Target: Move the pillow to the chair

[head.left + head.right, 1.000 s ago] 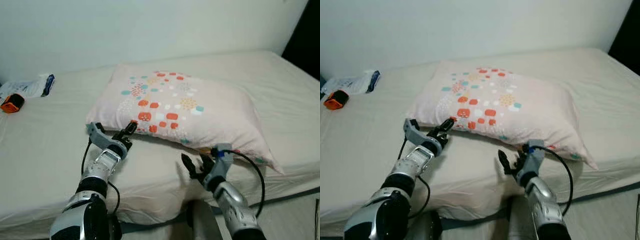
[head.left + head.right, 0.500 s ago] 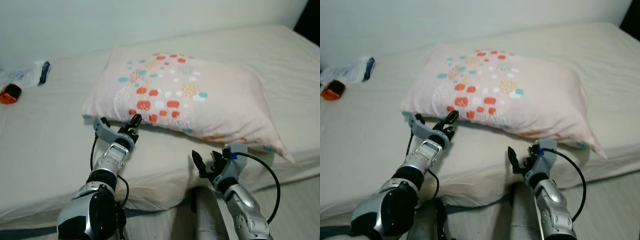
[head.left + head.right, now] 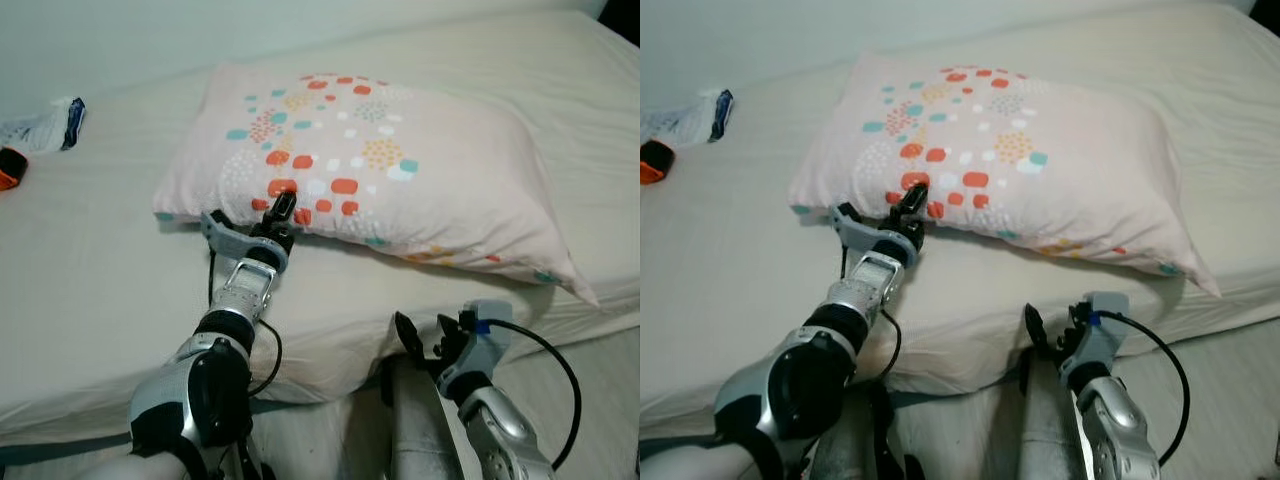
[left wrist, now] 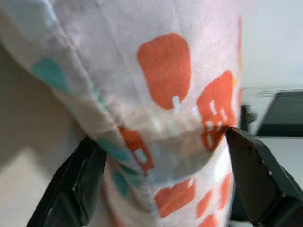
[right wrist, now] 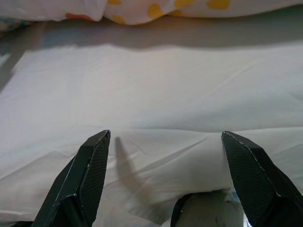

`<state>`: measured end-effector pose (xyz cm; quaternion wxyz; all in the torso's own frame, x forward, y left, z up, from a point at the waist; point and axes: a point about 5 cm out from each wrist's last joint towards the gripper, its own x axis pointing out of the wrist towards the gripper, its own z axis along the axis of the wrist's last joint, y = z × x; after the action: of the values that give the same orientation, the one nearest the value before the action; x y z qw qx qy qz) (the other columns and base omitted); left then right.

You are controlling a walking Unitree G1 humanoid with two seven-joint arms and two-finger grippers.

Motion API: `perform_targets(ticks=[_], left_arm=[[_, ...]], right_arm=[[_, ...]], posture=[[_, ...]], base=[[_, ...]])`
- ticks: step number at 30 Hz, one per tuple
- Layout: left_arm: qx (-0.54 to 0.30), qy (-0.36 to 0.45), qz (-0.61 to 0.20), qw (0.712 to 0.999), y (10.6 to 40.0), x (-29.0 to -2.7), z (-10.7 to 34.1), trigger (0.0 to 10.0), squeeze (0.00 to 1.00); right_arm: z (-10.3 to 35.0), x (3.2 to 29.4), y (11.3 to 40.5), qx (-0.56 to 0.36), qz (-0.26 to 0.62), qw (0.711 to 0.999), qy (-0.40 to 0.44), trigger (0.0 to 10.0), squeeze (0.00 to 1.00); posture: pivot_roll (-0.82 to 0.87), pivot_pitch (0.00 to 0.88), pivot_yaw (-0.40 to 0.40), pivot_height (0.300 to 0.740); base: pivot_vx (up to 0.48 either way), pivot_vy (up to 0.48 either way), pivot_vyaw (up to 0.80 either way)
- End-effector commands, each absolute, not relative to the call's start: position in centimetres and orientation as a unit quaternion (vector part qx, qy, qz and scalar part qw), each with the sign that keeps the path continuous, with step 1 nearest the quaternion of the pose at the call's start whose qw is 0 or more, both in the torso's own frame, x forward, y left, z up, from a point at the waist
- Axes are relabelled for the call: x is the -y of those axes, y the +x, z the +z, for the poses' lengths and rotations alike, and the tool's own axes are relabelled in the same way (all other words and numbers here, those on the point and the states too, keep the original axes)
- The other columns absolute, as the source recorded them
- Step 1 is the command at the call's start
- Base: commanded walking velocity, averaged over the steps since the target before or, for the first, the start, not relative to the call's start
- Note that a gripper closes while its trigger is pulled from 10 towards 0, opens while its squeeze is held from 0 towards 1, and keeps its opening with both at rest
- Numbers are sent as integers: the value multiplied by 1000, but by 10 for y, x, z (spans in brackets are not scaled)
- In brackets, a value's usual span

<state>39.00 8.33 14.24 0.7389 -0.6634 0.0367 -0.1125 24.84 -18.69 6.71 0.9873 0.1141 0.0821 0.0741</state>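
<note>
Left tool [image 3: 281, 213], fingers wide, straddles the near long edge of the patterned pillow [image 3: 400, 170]; right tool [image 3: 425, 342], also wide, hangs short of the bed [image 3: 90, 280].

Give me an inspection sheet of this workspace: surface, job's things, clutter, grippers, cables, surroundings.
Surface: bed with cream sheet, wrinkled at its near edge.
Job's things: pale pink pillow with orange and teal spots lying on the bed; chair: nothing seen.
Clutter: orange-and-black object and white-and-blue packet at the far left.
Grippers: left gripper open, fingers astride the pillow's near edge; right gripper open, short of the bed edge.
Cables: black cable looping from the right wrist.
Surroundings: pale wall behind.
</note>
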Motion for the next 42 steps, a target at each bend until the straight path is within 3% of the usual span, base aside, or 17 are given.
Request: perform_targets(ticks=[1,5,13,21,30,31,32,33,42], left_arm=[[-26,-684,-113,720,391,-87,144,10000,0],[-17,-699,-96,708,392,-92,145,10000,0],[-25,-688,-100,719,392,-81,146,10000,0],[-19,-632,-85,770,398,-67,164,10000,0],[-34,-600,-134,788,397,-46,175,10000,0],[-33,-591,-144,793,396,-43,175,7647,0],[-33,-591,-144,793,396,-43,175,7647,0],[-32,-587,-144,796,396,-42,175,0,0],[-32,-566,-108,817,398,-56,169,0,0]], right_arm=[[65,185,245,-93,74,986,120,10000,0],[65,186,245,-94,74,986,119,10000,0],[68,187,246,-97,74,986,114,10000,0],[74,193,248,-88,61,989,107,10000,0],[73,196,248,-90,54,989,104,10000,0],[73,196,249,-91,54,989,104,10000,0],[73,196,249,-91,54,989,104,10000,0],[73,195,249,-92,53,989,104,10000,0],[70,195,252,-96,52,989,101,10000,0]], posture=[[-277,329,115,565],[-275,329,111,565],[-280,325,105,565],[-294,320,109,565],[-288,320,110,565],[-289,319,110,565],[-289,319,110,565],[-290,319,109,565],[-274,310,106,565]], base=[[0,0,0],[0,0,0],[0,0,0],[0,0,0],[0,0,0],[0,0,0],[0,0,0],[0,0,0],[0,0,0]])
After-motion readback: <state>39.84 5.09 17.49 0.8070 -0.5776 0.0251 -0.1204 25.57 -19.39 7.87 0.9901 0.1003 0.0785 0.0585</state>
